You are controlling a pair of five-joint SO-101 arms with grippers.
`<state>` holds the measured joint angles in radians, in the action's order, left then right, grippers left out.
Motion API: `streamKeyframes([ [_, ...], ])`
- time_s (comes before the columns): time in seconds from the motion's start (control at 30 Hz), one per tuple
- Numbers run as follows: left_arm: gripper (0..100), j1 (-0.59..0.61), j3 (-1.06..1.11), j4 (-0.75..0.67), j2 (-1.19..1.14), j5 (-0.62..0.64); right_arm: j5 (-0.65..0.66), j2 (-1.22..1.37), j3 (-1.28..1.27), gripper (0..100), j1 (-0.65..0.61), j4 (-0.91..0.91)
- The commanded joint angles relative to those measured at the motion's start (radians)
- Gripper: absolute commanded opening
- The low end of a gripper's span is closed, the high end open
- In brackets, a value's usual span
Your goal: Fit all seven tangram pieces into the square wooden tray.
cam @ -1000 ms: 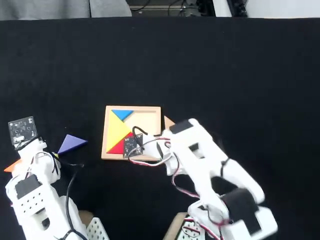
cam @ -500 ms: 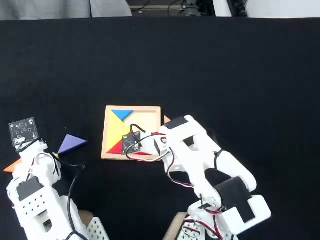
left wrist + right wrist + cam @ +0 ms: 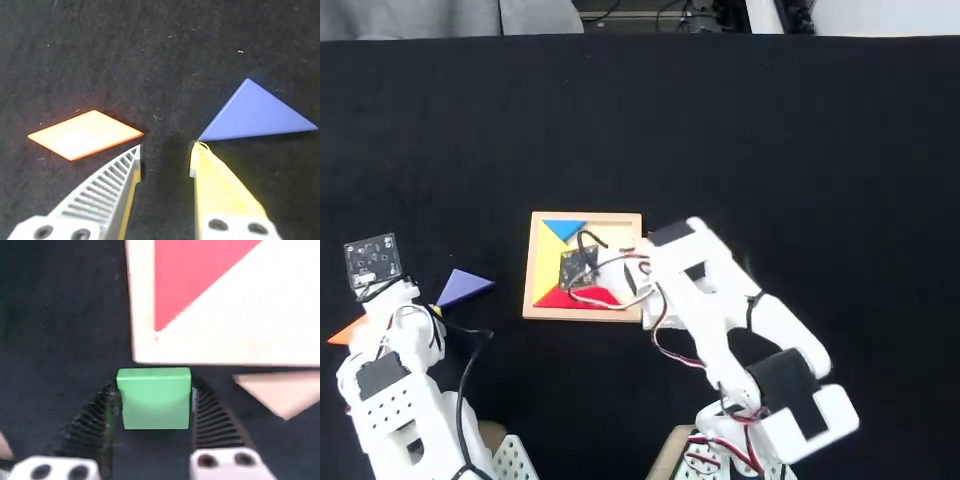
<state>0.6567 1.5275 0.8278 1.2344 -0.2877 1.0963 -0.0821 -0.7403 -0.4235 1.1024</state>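
The square wooden tray (image 3: 633, 230) holds a blue triangle (image 3: 563, 229), a yellow triangle (image 3: 548, 262) and a red triangle (image 3: 582, 297). My right arm (image 3: 692, 268) leans over the tray's right side. Its gripper (image 3: 153, 389) is shut on a green square (image 3: 153, 402), just outside a tray corner (image 3: 142, 347) beside the red triangle (image 3: 195, 275). A tan piece (image 3: 280, 392) lies on the cloth close by. My left gripper (image 3: 165, 159) is open, low over the cloth between an orange parallelogram (image 3: 85, 134) and a purple triangle (image 3: 255, 112).
The purple triangle (image 3: 463, 286) and orange parallelogram (image 3: 345, 333) lie left of the tray, near the left arm (image 3: 385, 375). Black cloth covers the table, with wide free room behind the tray and to the right.
The right arm's wrist has shifted toward the back over the tray, uncovering more of the red triangle. The left arm has barely moved.
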Motion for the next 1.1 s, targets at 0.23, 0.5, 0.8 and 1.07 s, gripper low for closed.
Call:
streamKeyframes([
  [0.23,17,-0.015,-0.004,-0.006,0.011,0.006,-0.565,-0.042,0.36,7.5,-0.127,-0.097],
  [0.5,17,-0.016,-0.004,-0.006,0.011,0.006,-0.772,0.272,0.624,7.4,-0.124,-0.112],
  [0.8,17,-0.016,-0.004,-0.006,0.011,0.006,-0.796,0.556,0.931,7.4,-0.158,0.098],
  [1.07,17,-0.016,-0.004,-0.006,0.011,0.006,-0.842,0.619,1.009,8.7,-0.161,0.153],
])
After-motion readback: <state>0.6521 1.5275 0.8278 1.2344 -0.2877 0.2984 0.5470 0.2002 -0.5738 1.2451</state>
